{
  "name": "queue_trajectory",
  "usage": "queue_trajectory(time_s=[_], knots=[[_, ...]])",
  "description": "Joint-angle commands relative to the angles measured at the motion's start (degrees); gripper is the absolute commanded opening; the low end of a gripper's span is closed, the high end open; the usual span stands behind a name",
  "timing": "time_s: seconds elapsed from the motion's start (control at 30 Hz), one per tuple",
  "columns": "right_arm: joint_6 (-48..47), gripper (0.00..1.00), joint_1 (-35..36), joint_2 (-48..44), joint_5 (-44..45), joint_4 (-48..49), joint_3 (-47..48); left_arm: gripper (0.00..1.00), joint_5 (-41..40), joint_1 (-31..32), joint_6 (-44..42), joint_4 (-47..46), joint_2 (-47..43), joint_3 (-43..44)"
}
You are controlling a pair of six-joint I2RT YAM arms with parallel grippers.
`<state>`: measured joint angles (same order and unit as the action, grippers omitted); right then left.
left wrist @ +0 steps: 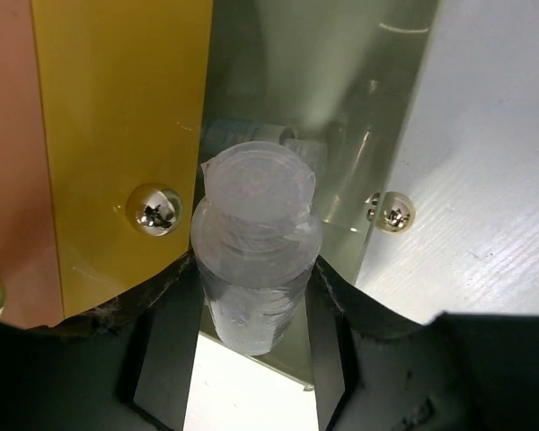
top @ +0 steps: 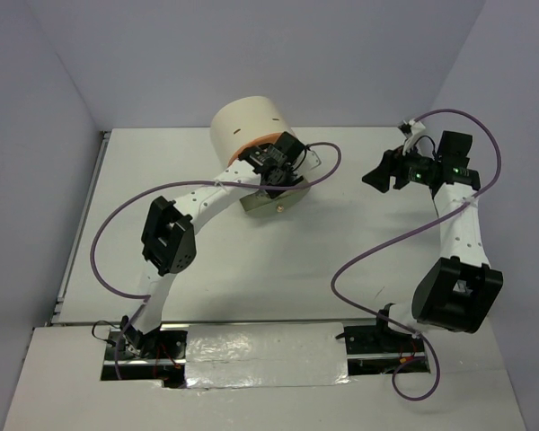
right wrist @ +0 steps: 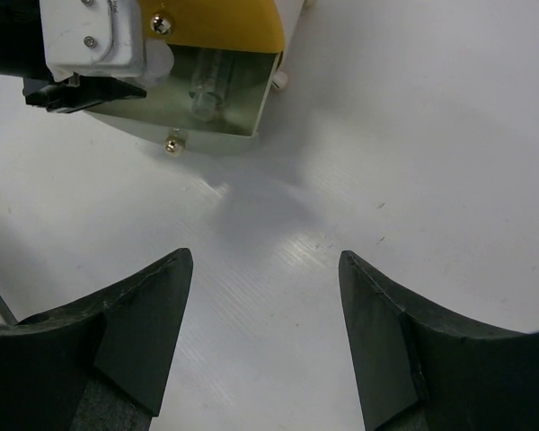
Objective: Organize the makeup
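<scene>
On the left, the left gripper [left wrist: 251, 310] pinches a small clear plastic bottle [left wrist: 256, 224] with a ribbed neck between its black fingers. It holds the bottle over the open pale drawer [left wrist: 341, 81] with its green front panel [left wrist: 117, 108], which is pulled out of the large cream cylindrical unit [top: 247, 126]. A second clear bottle [right wrist: 204, 85] lies inside that drawer. Further right, the right gripper [right wrist: 265, 262] hangs over the white table [top: 341, 242], jaws spread wide and holding nothing.

Bottle [left wrist: 256, 233] betw. left jaws, over open drawer [left wrist: 341, 81], unit [top: 247, 126] behind.
</scene>
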<state>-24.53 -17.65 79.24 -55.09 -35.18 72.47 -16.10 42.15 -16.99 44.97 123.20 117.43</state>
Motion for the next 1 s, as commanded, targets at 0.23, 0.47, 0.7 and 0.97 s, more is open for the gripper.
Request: queue_trajectory(time_s=[0.23, 0.47, 0.7, 0.97], knots=[[-6.13, 0.74, 3.23, 0.04, 0.77, -1.64, 1.8, 0.75, -0.17, -0.14, 1.0, -1.91, -1.29, 0.44], [-16.73, 0.72, 9.72, -0.75, 1.22, -5.86, 1.8, 0.64, 1.24, -0.14, 4.06, -2.87, -3.92, -0.53], [-43.82, 0.25, 25.09, -5.58, 5.34, -8.95, -6.52, 0.0, 5.19, -2.16, 11.1, -7.52, -15.43, -5.7], [-51.58, 0.14, 35.92, -0.32, 16.57, -3.86, -7.78, 0.0, 10.38, -8.57, 23.58, -19.03, -39.15, -27.84]])
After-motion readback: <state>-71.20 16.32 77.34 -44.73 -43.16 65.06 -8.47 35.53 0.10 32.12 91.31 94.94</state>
